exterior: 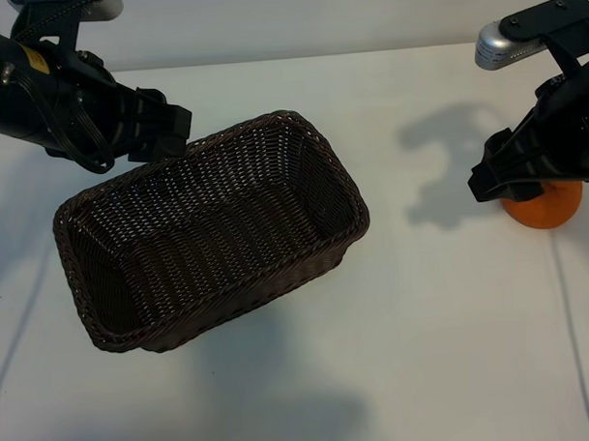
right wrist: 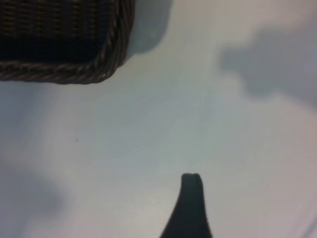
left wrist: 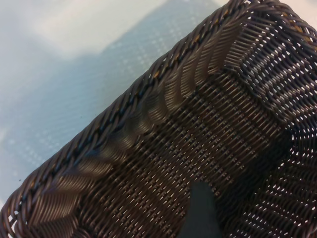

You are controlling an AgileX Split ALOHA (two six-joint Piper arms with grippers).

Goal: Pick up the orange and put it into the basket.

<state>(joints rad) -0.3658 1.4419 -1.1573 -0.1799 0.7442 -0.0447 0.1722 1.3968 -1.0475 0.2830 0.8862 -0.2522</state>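
a rounded corner of the dark brown woven basket (right wrist: 74,47) with its braided rim fills one corner of the right wrist view, resting on the pale table (right wrist: 163,129) and casting a soft shadow just beside it. one dark fingertip of the right gripper (right wrist: 190,198) pokes in from the opposite edge, well apart from the basket, with only bare table around its tip. a blurry grey shadow lies on the table far from the basket.
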